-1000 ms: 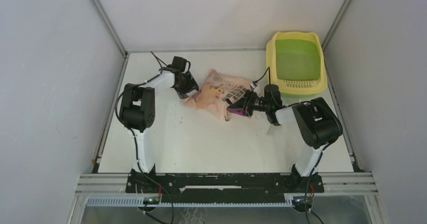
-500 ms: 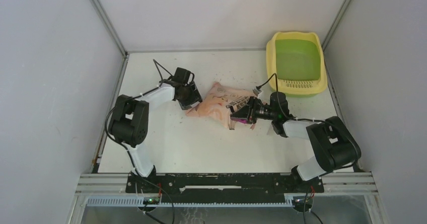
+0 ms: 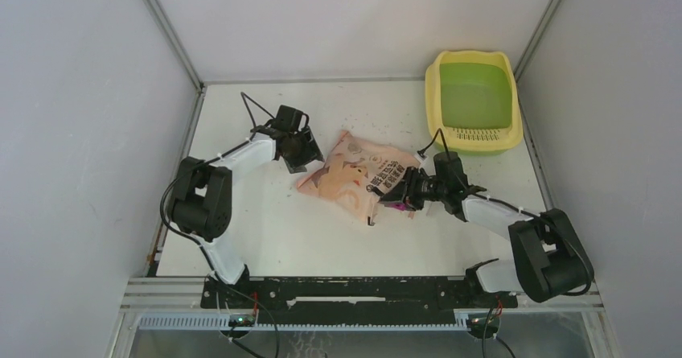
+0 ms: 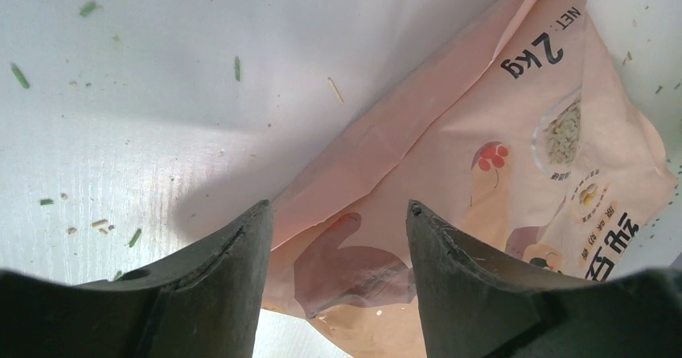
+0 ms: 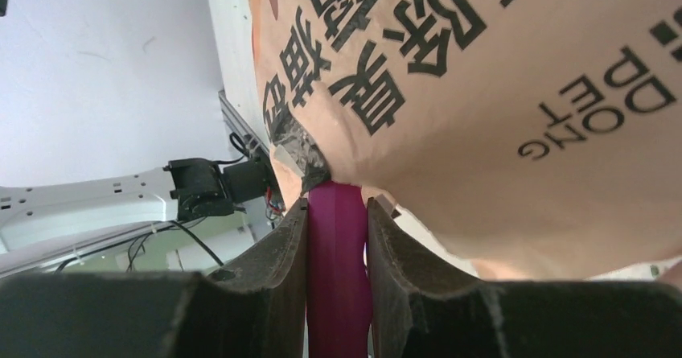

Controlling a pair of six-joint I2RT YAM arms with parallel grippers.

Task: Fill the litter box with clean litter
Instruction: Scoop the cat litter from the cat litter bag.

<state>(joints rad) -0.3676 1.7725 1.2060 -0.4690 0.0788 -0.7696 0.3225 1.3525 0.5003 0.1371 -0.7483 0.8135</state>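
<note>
From above, the right gripper (image 3: 400,194) meets one side of the bag (image 3: 346,179), with the litter box (image 3: 435,92) apart beyond it; the left gripper (image 3: 300,151) meets the other side. In the left wrist view it gapes wide astride a bag corner, holding nothing, with stray litter (image 4: 237,68) beside it. In the right wrist view the right gripper clamps a magenta cutter (image 5: 338,277) that meets the bag's edge.

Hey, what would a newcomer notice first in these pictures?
The peach-pink bag lies mid-table with both arms at it: the left end effector open astride one edge, the right end effector shut on a magenta cutter that meets the bag's edge. Far right stands the yellow litter box, its green basin bare.
</note>
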